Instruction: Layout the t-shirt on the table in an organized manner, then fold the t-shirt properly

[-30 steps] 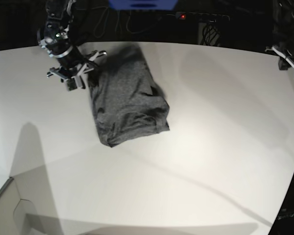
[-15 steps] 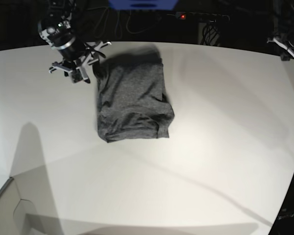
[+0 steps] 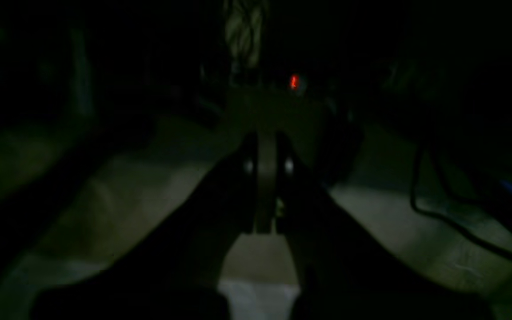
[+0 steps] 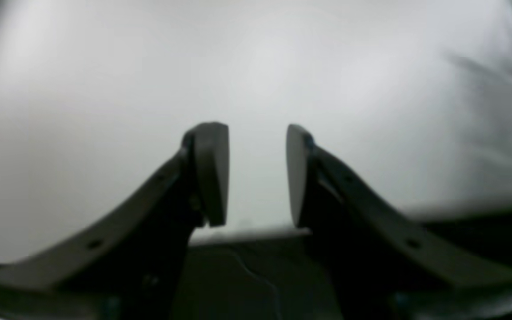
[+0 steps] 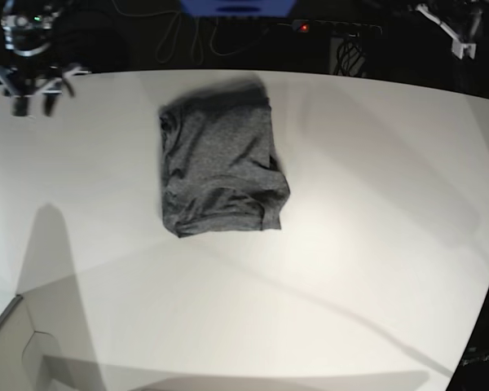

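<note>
**Base view: folded shirt alone on the table, both arms off to the far corners**

Base view shows the t-shirt (image 5: 220, 167), dark heathered grey, lying folded into a compact, roughly rectangular bundle on the white table (image 5: 350, 244). It sits toward the far left-centre of the tabletop, its long side running away from the camera, with a few creases along its near edge. Nothing touches it.

At the far left corner, well apart from the shirt, the right gripper (image 5: 31, 104) hangs above the table edge. Its wrist camera shows two dark fingers (image 4: 211, 173) parted with a clear gap between them, empty, with only white tabletop beyond.

At the top right corner, the left gripper (image 5: 456, 37) is barely visible against the dark background, off the table. Its wrist camera is very dim; the fingers (image 3: 249, 178) stand close together with only a narrow slit between them, closed on nothing. A small red light (image 3: 294, 82) glows in the darkness beyond.
</note>
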